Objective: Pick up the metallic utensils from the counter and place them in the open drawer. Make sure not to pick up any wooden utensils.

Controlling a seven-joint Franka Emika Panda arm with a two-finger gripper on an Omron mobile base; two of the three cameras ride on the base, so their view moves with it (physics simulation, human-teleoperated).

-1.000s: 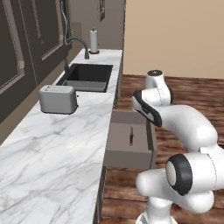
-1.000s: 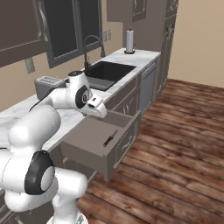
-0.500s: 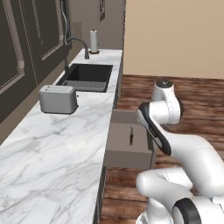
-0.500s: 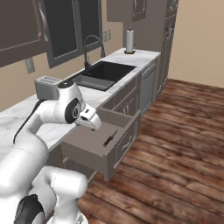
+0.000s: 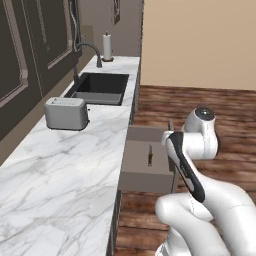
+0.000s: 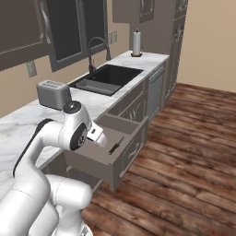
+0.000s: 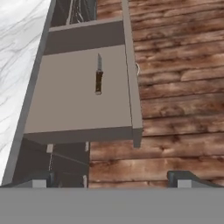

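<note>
1. Jaws of the gripper (image 7: 111, 177) stand wide apart, empty, above the wood floor (image 7: 179, 105).
2. From the hand, the knife (image 7: 99, 75) lies flat inside the open drawer (image 7: 74, 111), near its middle.
3. Both base views show that drawer pulled out under the marble worktop (image 5: 55, 170), with toaster (image 5: 66, 113) and sink (image 6: 107, 78) beyond.

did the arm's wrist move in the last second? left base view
Yes. Judged against the open drawer, which stays put in the left base view, the wrist has swung right and down, from over the drawer's far end to its right side. The gripper is open.
</note>
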